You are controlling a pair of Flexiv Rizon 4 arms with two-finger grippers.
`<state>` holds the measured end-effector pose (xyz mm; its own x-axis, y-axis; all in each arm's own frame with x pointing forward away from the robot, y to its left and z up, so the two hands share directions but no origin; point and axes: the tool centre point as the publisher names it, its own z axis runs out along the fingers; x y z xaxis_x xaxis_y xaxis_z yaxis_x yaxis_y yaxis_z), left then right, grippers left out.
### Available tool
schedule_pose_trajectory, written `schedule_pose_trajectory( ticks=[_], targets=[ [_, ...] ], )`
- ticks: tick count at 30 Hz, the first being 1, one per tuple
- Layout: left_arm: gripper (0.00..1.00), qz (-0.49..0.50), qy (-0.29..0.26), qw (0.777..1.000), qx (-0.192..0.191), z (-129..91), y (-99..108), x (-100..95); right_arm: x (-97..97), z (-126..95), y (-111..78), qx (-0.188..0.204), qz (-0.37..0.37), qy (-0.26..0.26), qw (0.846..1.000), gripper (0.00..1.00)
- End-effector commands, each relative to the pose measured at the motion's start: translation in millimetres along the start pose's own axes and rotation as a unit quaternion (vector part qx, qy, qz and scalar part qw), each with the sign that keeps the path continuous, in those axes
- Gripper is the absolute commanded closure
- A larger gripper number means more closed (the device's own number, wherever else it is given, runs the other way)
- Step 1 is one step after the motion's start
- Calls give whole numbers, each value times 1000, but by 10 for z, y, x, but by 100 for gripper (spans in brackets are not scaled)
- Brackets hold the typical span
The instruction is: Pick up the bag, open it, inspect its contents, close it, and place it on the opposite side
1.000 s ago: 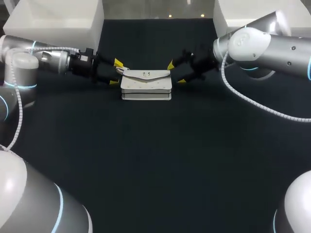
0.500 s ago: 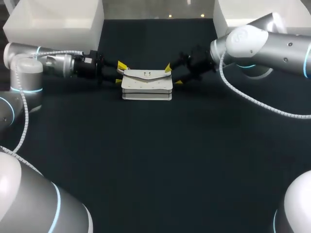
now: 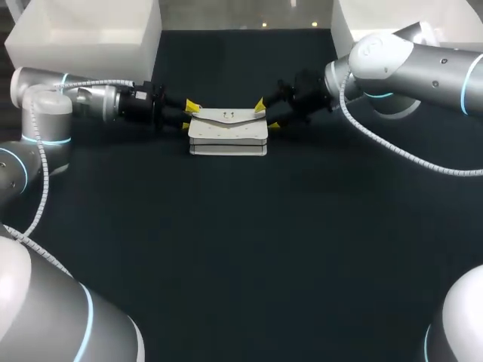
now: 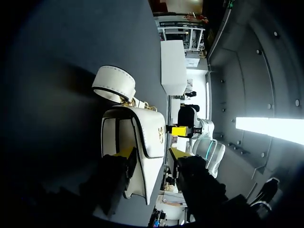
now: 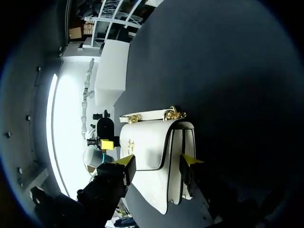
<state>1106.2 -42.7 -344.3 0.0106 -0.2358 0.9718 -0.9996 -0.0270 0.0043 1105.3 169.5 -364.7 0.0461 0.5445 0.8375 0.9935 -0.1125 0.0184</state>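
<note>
Bag (image 3: 227, 132) stands far out on the desk (image 3: 241, 249), at 12 o'clock. My left hand (image 3: 189, 117) is at its 9 o'clock end, my right hand (image 3: 265, 115) at 3 o'clock. Both are half open and straddle it, clamping nothing. Likely light, stiff-walled, slick; grip the ends. Both hands have crept in and narrowed.
</note>
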Motion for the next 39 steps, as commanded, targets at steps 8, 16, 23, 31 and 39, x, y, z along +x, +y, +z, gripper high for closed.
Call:
schedule_pose_trajectory(
  ticks=[8, 16, 23, 31, 39],
  targets=[
    [54, -20, -5, 1000, 3, 8, -164, -136, -28, 138, 113, 20, 4, -2, 1000, 46],
    [100, -16, -6, 1000, 4, 15, -153, -113, -55, 135, 109, 18, 11, 1, 1000, 74],
    [100, -16, -10, 1000, 1, 30, -135, -136, -79, 134, 95, 15, 17, 3, 1000, 100],
    [98, -8, -13, 1000, 1, 11, -91, -93, -79, 107, 78, 11, 21, 10, 1000, 35],
    [100, -16, -17, 1000, 0, 40, -107, -162, -75, 121, 53, 12, 23, 13, 1000, 100]
  ],
)
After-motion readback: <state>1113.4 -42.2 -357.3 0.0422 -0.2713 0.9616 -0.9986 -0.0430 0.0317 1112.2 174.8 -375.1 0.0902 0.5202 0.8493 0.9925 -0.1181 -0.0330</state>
